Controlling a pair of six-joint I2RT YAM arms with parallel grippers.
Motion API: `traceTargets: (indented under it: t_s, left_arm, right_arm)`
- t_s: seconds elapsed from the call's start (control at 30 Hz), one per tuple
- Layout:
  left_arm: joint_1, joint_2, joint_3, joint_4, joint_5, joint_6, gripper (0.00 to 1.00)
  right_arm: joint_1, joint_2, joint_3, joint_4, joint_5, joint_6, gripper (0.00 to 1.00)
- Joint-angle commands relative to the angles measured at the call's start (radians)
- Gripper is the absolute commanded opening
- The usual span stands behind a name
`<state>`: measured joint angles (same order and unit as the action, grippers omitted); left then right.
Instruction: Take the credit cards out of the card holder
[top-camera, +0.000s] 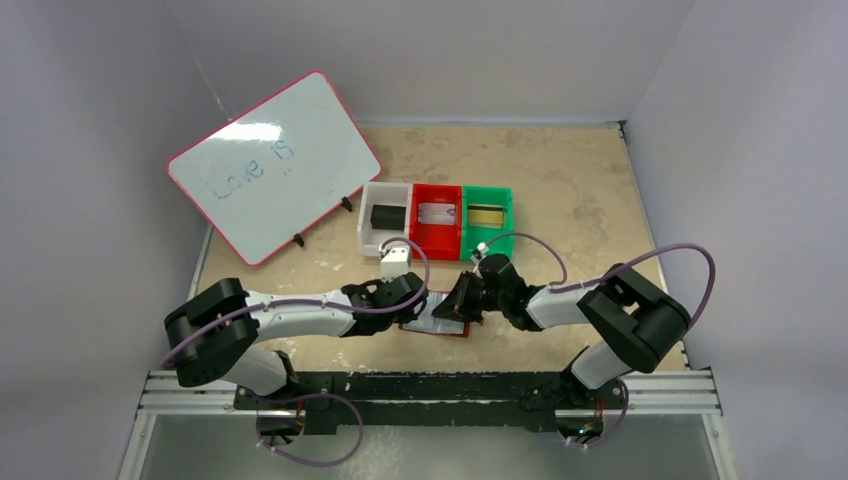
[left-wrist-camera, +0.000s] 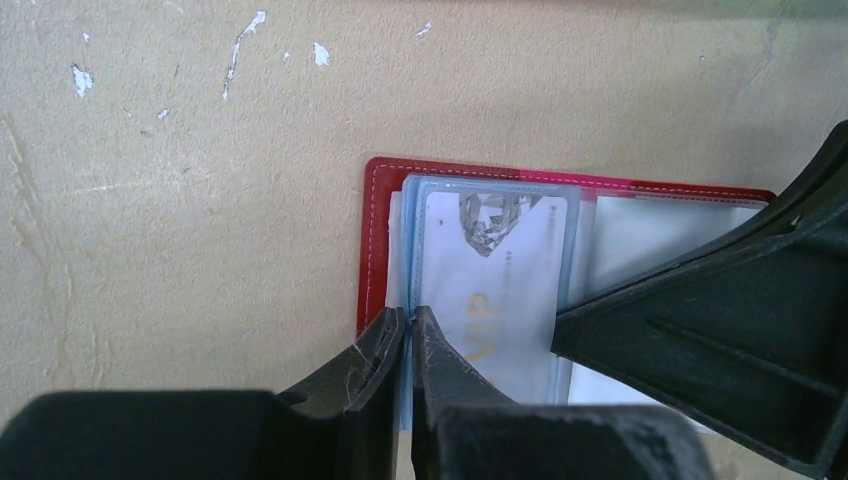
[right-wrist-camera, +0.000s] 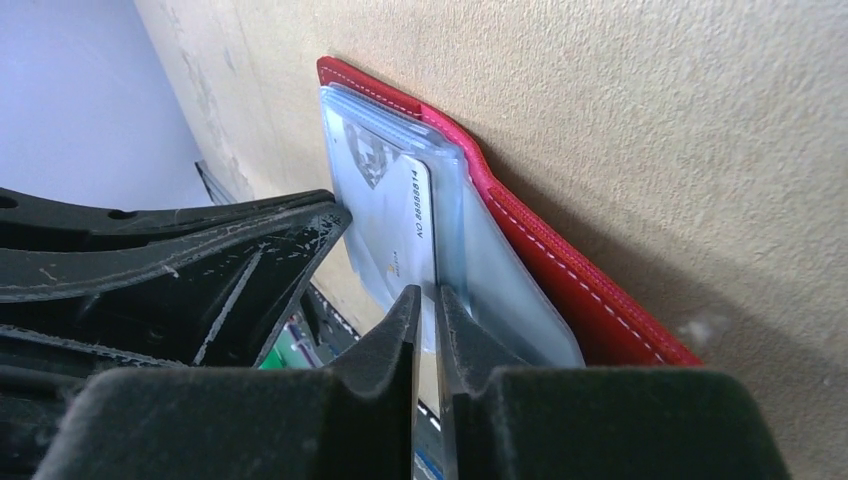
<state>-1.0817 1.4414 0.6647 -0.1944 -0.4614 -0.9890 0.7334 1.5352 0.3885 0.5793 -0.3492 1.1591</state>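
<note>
left wrist: see left claw clenched on pale blue sleeve of open card holder on desk; right claw clamped on edge of sleeved vip credit card.

a robot lab cell: bare pale walls close around a scuffed beige tabletop; behind the left pincer and right pincer runs a metal mounting rail; beyond them stand a pink-rimmed whiteboard and three coloured sorting bins.
</note>
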Motion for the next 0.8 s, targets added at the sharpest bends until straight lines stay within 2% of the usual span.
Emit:
traceTargets:
  t_s: [0.0, 0.13, 0.37, 0.43, 0.53, 0.67, 0.77]
  left_arm:
    - [-0.008, -0.014, -0.024, -0.013, 0.054, 0.016, 0.05]
    - [-0.010, -0.014, -0.014, -0.022, 0.067, 0.032, 0.03]
    - [-0.010, -0.018, -0.014, -0.025, 0.069, 0.013, 0.01]
    - [-0.010, -0.015, -0.014, -0.018, 0.074, 0.011, 0.00]
    - [-0.010, -0.010, -0.011, -0.021, 0.071, 0.005, 0.00]
    - [-0.010, 0.001, -0.005, -0.029, 0.068, 0.004, 0.00]
    - [-0.010, 0.007, -0.002, -0.028, 0.071, 0.004, 0.00]
  right_arm:
    - [-0.003, -0.004, -0.001, 0.063, 0.022, 0.054, 0.13]
    - [-0.004, 0.019, 0.010, 0.083, 0.022, 0.062, 0.13]
    - [-0.003, 0.008, 0.043, 0.012, 0.089, 0.021, 0.16]
    - [-0.002, 0.013, 0.074, -0.048, 0.119, 0.006, 0.20]
    - [-0.002, 0.018, 0.100, -0.109, 0.143, -0.006, 0.20]
    - [-0.002, -0.002, 0.054, -0.014, 0.121, 0.011, 0.10]
    - [-0.002, -0.003, 0.061, 0.044, 0.081, -0.016, 0.11]
